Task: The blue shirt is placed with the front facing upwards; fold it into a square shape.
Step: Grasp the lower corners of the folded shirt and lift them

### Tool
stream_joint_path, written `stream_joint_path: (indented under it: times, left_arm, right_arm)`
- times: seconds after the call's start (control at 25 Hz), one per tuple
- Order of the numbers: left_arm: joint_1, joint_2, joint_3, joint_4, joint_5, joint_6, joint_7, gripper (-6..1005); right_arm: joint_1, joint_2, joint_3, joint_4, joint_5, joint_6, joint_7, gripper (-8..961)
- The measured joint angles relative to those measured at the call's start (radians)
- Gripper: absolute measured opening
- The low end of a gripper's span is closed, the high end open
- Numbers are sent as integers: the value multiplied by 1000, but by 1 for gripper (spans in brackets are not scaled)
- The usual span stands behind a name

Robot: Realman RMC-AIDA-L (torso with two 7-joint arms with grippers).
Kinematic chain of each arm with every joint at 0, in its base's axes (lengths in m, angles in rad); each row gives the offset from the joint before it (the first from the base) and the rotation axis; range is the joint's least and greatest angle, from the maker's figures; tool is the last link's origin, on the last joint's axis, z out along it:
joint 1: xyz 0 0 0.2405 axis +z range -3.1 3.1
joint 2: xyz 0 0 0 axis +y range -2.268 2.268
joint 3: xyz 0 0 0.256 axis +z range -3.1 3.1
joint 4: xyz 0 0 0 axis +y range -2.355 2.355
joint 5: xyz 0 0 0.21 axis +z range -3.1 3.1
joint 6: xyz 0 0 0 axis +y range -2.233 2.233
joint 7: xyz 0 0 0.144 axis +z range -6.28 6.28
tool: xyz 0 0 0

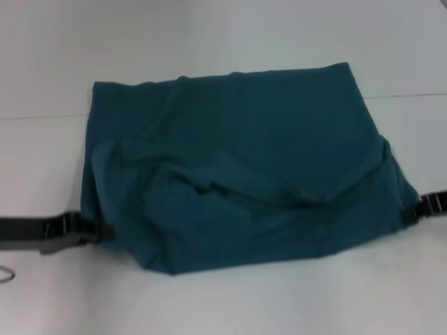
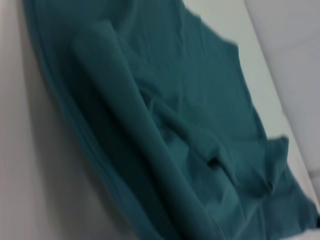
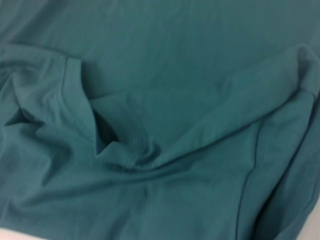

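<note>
You're mid-fold: the blue shirt (image 1: 237,167) lies bunched on the bench (image 1: 223,35) between your left tool (image 1: 94,230) and right tool (image 1: 412,209), each at a near corner. Can't tell their grip. Next, flatten that rumpled near flap.

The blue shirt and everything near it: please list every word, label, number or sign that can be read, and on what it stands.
None: no lettering, tag or number shows in any view.
The blue shirt lies folded over on the white table; only plain fabric faces up.
The left gripper and right gripper bear no readable marks.
</note>
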Motion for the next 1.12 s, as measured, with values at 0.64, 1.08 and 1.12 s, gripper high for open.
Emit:
stream_joint_path:
  times: [0.64, 1.08, 1.12]
  left_arm:
    - [78, -9, -1, 106, 229, 330, -18, 31]
    - [91, -8, -7, 107, 333, 351, -18, 32]
    - [91, -8, -8, 107, 334, 350, -18, 32]
  right_arm:
    - [-72, -33, -8, -10, -46, -292, -48, 31]
    - [-86, -35, -6, -5, -52, -323, -71, 31]
    - [-88, -35, -4, -4, -54, -323, -72, 30]
